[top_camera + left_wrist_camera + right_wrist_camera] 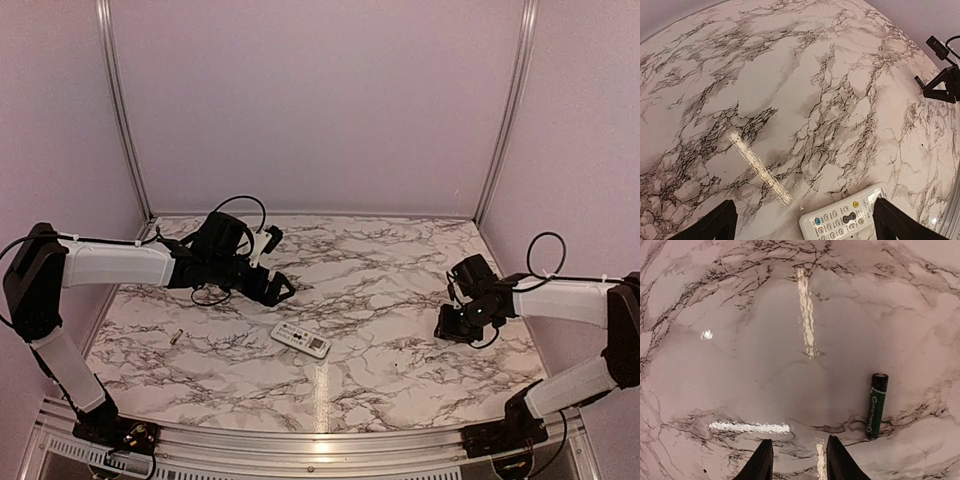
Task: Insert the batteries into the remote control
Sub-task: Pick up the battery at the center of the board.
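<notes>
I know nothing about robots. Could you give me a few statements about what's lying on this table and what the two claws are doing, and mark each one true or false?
1. The remote lies on the table with its buttons facing up. True.
2. The left gripper is gripping the remote. False: its fingers are spread wide and hold nothing.
3. A green battery lies flat on the table beside the right gripper. True.
4. The right gripper is clamped on the green battery. False: nothing sits between its fingers.
5. A second battery lies on the table apart from the remote, on the left arm's side. True.
</notes>
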You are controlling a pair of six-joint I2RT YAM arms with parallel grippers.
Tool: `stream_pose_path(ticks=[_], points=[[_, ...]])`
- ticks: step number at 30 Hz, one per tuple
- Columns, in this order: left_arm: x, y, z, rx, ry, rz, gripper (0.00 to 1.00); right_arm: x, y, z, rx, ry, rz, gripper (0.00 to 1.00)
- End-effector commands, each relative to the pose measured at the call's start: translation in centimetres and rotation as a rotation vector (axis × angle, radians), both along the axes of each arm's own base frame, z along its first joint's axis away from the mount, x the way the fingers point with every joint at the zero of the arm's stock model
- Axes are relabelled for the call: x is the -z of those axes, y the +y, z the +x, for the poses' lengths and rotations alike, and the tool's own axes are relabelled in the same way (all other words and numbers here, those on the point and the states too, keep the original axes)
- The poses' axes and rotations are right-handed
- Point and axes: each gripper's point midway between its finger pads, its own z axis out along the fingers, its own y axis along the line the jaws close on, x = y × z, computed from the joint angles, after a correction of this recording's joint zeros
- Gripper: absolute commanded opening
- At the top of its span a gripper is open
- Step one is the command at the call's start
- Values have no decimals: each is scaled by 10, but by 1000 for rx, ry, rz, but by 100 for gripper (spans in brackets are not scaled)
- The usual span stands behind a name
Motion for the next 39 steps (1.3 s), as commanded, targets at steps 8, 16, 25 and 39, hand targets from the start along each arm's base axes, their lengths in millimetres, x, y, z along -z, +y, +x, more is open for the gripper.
stream_pose_path(ticks=[8, 16, 25, 39], points=[[-12, -7, 1, 17, -11, -32, 99, -22, -63, 8, 177, -7, -183, 36], [-11, -3, 0, 10, -17, -25, 99, 2, -58, 8, 153, 35, -168, 35], [-8, -4, 2, 8, -15, -20, 99, 8, -55, 14, 120, 42, -171, 33], [-6, 2, 2, -12, -14, -2, 99, 33, -28, 13, -28, 96, -196, 0]])
